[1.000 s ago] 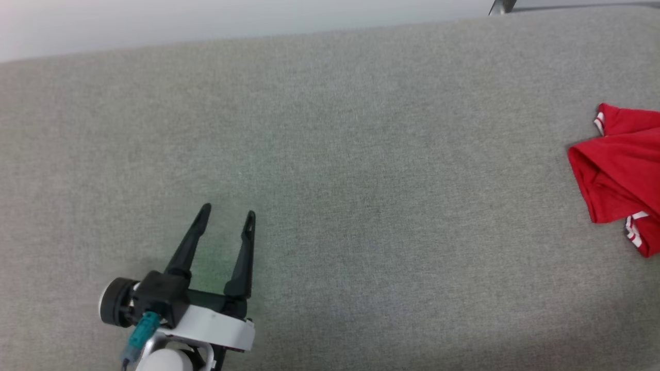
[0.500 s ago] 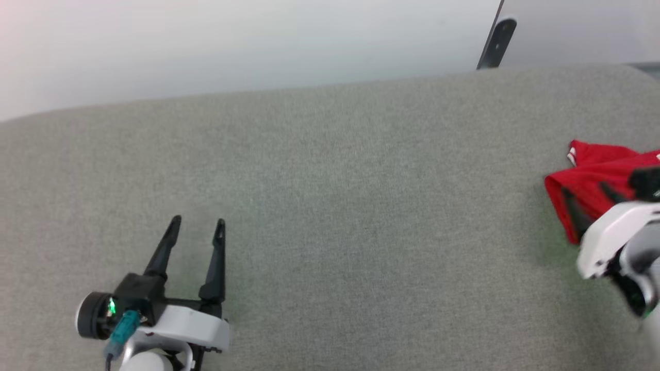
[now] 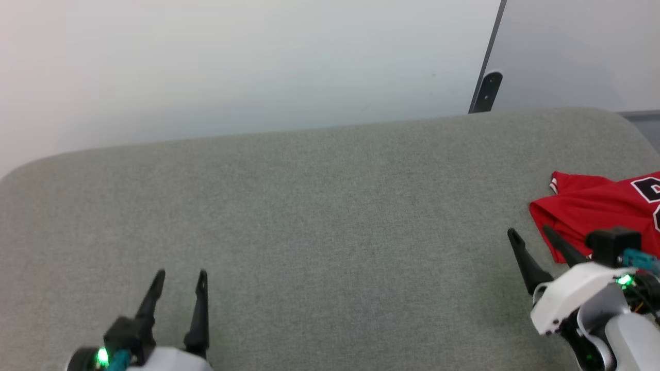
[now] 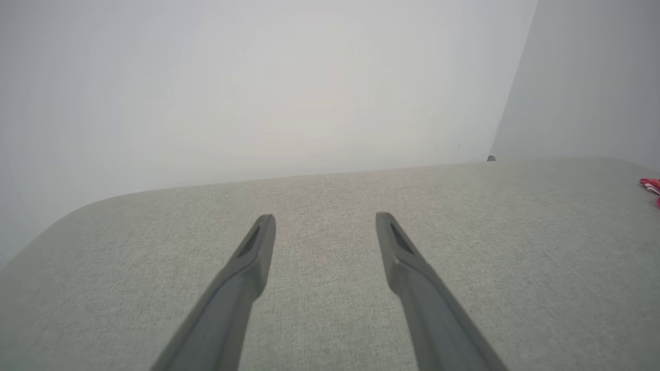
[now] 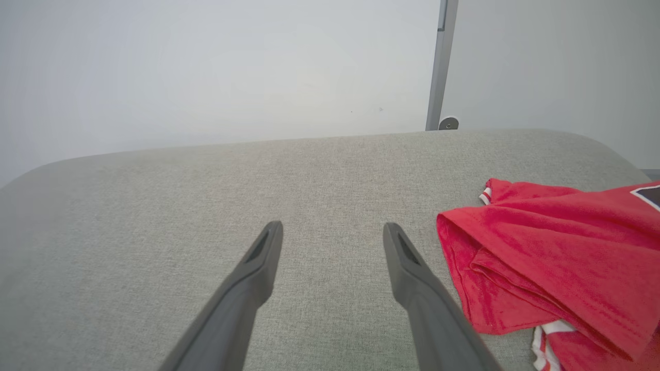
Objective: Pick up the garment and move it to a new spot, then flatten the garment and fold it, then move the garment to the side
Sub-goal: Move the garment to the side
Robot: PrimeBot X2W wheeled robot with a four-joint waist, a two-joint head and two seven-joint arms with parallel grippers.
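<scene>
Jersey T-shirt (image 3: 593,208), red and crumpled, lies on a grey fabric surface (image 3: 330,216), just beside the wide-open, empty right gripper (image 3: 528,232); the left gripper (image 3: 181,273) is likewise open and empty. Soft, light cloth, likely best pinched at its folded near edge

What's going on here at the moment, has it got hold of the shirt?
Not yet. The red garment lies bunched up at the right end of the grey padded surface. The right tool is open beside the garment's left edge, with nothing between its fingers. The left tool is also open and empty, over bare surface far to the left. The pickup has not begun.
</scene>
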